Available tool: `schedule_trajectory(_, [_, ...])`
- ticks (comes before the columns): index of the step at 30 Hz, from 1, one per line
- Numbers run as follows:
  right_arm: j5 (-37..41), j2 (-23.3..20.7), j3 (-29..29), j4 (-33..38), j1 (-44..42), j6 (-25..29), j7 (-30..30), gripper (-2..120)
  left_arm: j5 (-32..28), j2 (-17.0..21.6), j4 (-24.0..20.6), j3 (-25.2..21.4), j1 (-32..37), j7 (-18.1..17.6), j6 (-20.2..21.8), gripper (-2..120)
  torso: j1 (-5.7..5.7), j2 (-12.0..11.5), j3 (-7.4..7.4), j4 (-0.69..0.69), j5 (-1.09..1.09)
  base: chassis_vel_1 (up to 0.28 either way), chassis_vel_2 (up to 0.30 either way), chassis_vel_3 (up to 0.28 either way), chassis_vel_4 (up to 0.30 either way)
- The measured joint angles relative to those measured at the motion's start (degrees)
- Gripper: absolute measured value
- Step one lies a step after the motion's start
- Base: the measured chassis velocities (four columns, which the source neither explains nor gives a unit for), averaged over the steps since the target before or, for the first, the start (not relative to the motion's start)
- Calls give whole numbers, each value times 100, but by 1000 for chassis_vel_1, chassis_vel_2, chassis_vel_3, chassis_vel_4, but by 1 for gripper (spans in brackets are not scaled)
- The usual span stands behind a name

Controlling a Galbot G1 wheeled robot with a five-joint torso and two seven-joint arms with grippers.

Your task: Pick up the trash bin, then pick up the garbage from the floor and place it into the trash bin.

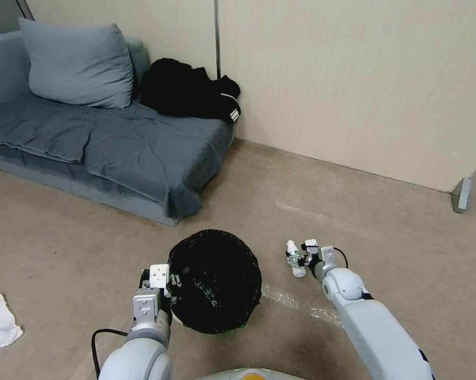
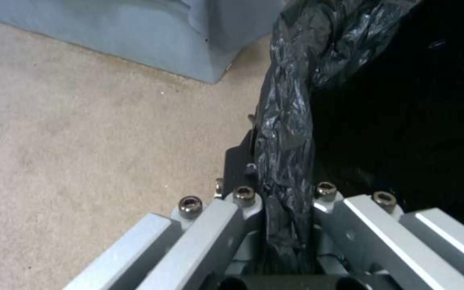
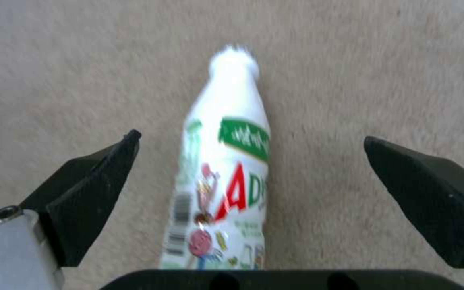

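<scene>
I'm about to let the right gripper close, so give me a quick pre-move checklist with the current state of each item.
1. Small white plastic bottle lies between the right gripper's fingers: ok.
2. Right gripper open wide, both fingers clear of the bottle: ok.
3. Left gripper shut on the round trash bin's black bag-lined rim: ok.
4. Bin mouth open and facing up, beside the bottle: ok.
5. Grip secure enough to hold the bin: cannot tell.
6. Crumpled white tissue on the floor, not yet collected: not ok.
</scene>
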Motion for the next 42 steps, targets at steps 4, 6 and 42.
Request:
schedule_trajectory(4, [-124, 67, 4, -298, 77, 108, -24, 96, 4, 7, 0, 8, 31, -1, 0, 2, 0, 0, 0, 1, -1, 0, 0, 0, 0])
schedule_trajectory(6, [-158, 89, 9, -385, 98, 138, -35, 96, 9, 7, -2, 8, 32, -2, 0, 2, 0, 0, 0, 1, 0, 0, 0, 0, 0])
schedule_trajectory(42, [236, -294, 188, 2729, -970, 1224, -890, 19, 56, 24, 179, 87, -52, -4, -6, 1, 0, 0, -1, 0, -1, 0, 0, 0, 0])
